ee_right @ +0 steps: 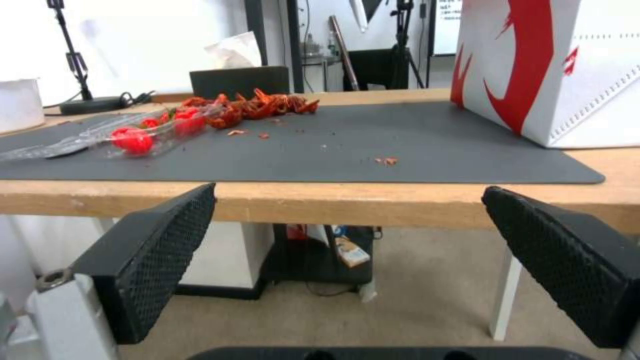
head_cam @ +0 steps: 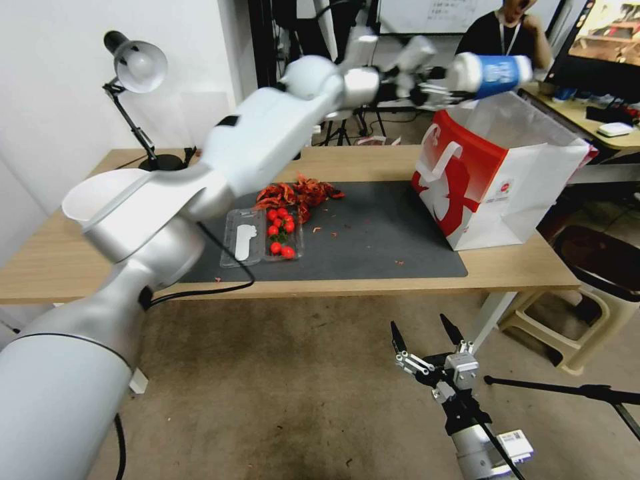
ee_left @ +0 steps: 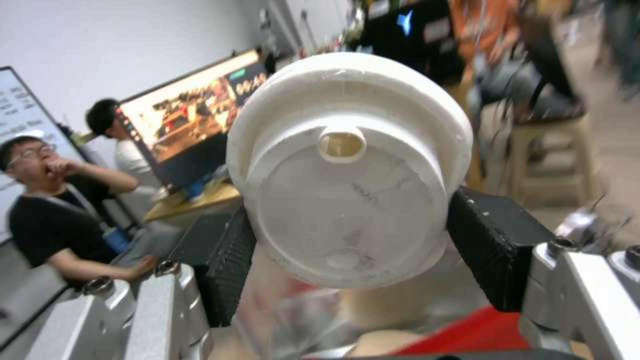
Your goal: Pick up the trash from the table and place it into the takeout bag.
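Note:
My left gripper (head_cam: 459, 79) is shut on the blue-and-white paper cup (head_cam: 495, 72), which lies on its side in the air just above the open top of the takeout bag (head_cam: 507, 180). The left wrist view faces the cup's white lid (ee_left: 347, 170), clamped between the two black pads (ee_left: 493, 250), with the bag's red side (ee_left: 467, 335) below. The bag stands at the right end of the table (head_cam: 373, 157), partly on the dark mat (head_cam: 387, 233). My right gripper (head_cam: 427, 330) hangs open and empty, low in front of the table edge (ee_right: 400, 202).
A clear plastic tray with cherry tomatoes (head_cam: 263, 237) and a pile of red shells (head_cam: 300, 192) lie on the mat's left half. A desk lamp (head_cam: 137, 67) stands at the back left. A beige stool (head_cam: 573, 320) and a tripod leg (head_cam: 567, 390) are on the right.

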Robot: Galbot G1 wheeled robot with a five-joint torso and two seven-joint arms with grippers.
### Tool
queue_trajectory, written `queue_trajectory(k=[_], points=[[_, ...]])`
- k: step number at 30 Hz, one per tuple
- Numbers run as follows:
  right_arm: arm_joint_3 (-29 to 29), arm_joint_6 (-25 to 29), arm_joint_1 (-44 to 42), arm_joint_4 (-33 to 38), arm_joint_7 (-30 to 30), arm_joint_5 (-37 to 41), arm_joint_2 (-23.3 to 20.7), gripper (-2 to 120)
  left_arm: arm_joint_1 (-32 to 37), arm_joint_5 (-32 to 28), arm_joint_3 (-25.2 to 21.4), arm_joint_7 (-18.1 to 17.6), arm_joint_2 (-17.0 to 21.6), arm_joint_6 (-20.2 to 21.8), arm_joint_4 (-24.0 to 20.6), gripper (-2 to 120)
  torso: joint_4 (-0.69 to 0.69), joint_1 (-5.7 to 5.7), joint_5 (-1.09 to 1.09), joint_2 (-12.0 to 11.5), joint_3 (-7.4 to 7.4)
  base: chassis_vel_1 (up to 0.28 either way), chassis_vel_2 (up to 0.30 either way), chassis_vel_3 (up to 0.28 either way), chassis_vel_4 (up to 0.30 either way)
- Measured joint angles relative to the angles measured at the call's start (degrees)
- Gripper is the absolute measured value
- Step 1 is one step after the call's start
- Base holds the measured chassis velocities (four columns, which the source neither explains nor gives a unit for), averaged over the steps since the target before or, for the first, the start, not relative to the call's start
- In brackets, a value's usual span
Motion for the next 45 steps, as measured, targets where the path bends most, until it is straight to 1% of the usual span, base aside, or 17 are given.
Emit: queue_trajectory(k=[1,3,4,6,8,9,11,12,15,20,27,37,39,41,42,43,45], points=[[0.0,0.2,-0.1,0.0,0.0,-0.1,0.1,100,-0.6,3.2,0.5,-0.6,-0.7,-0.1,0.4,65,-0.03,0.0,0.0,0.0,0.0,0.0,0.0,0.0,0.0],[0.1,0.3,-0.3,0.0,-0.1,-0.1,0.2,100,-1.6,7.9,1.1,-1.4,-1.0,-0.5,1.7,65,0.0,0.0,-0.01,0.0,0.0,0.0,0.0,0.0,0.0],[0.1,0.3,-0.3,0.0,-0.1,-0.1,0.2,100,-1.6,7.9,1.1,-1.4,-1.0,-0.5,1.7,65,0.0,0.0,-0.01,0.0,0.0,0.0,0.0,0.0,0.0],[0.4,0.4,-0.3,-0.1,-0.1,-0.1,0.2,100,-2.5,12.2,1.5,-1.8,-0.9,-1.3,3.3,65,0.05,0.0,-0.03,0.0,0.0,0.0,0.0,0.0,0.0],[0.5,0.5,-0.3,-0.2,-0.1,0.0,0.2,100,-2.8,15.7,2.0,-1.8,-0.8,-1.9,3.7,65,0.06,0.0,-0.03,0.0,0.0,0.0,0.0,0.0,0.0],[0.5,0.5,-0.3,-0.2,-0.1,0.0,0.2,100,-2.8,15.7,2.0,-1.8,-0.8,-1.9,3.7,65,0.06,0.0,-0.03,0.0,0.0,0.0,0.0,0.0,0.0],[0.5,0.5,-0.4,-0.3,-0.1,0.0,0.1,100,-2.9,18.0,3.5,-0.3,-0.7,-2.9,3.0,65,0.04,0.0,-0.03,0.0,0.0,0.0,0.0,0.0,0.0],[0.5,0.6,-0.4,-0.3,-0.1,0.0,0.1,100,-2.9,18.9,3.9,-0.1,-0.8,-3.3,2.6,65,0.01,0.0,-0.03,0.0,0.0,0.0,0.0,0.0,0.0],[0.5,0.6,-0.3,-0.3,-0.1,0.1,0.1,100,-2.9,20.7,4.2,0.1,-0.7,-3.9,2.5,65,-0.01,0.0,-0.01,0.0,0.0,0.0,0.0,0.0,0.0],[0.3,0.6,-0.3,-0.3,-0.1,0.1,0.0,100,-3.3,22.2,4.2,0.1,-0.6,-4.0,3.1,65,0.04,0.0,-0.03,0.0,0.0,0.0,0.0,0.0,0.0],[0.4,0.8,-0.3,-0.4,-0.2,0.1,0.1,100,-3.7,22.8,4.5,1.6,-0.5,-5.3,3.8,65,0.02,0.0,-0.02,0.0,0.0,0.0,0.0,0.0,0.0],[0.3,0.8,0.1,-0.4,-0.3,0.1,0.4,100,-4.4,22.9,5.1,1.1,-0.5,-5.4,4.5,65,0.02,0.0,-0.02,0.0,0.0,0.0,0.0,0.0,0.0],[0.3,0.8,0.1,-0.5,-0.3,0.1,0.4,100,-4.5,22.8,5.2,0.8,-0.5,-5.4,4.3,67,0.02,0.0,-0.02,0.0,0.0,0.0,0.0,0.0,0.0],[0.3,0.9,0.0,-0.6,-0.4,0.1,0.4,100,-4.6,22.6,5.2,0.5,-0.5,-5.3,4.2,76,0.02,0.0,-0.02,0.0,0.01,0.0,0.0,0.0,0.0],[0.2,0.9,0.1,-0.6,-0.4,0.1,0.4,100,-4.7,22.6,5.2,0.4,-0.5,-5.3,4.2,80,0.01,0.0,-0.02,0.0,0.0,0.0,0.0,0.0,0.0],[0.2,0.9,0.1,-0.6,-0.4,0.1,0.4,100,-4.7,22.6,5.2,0.4,-0.5,-5.3,4.2,80,0.01,0.0,-0.02,0.0,0.0,0.0,0.0,0.0,0.0],[0.2,0.9,0.1,-0.6,-0.6,0.1,0.4,100,-4.8,22.5,5.2,0.3,-0.5,-5.1,4.0,89,0.02,0.0,-0.02,0.0,0.0,0.0,0.0,0.0,0.0]])
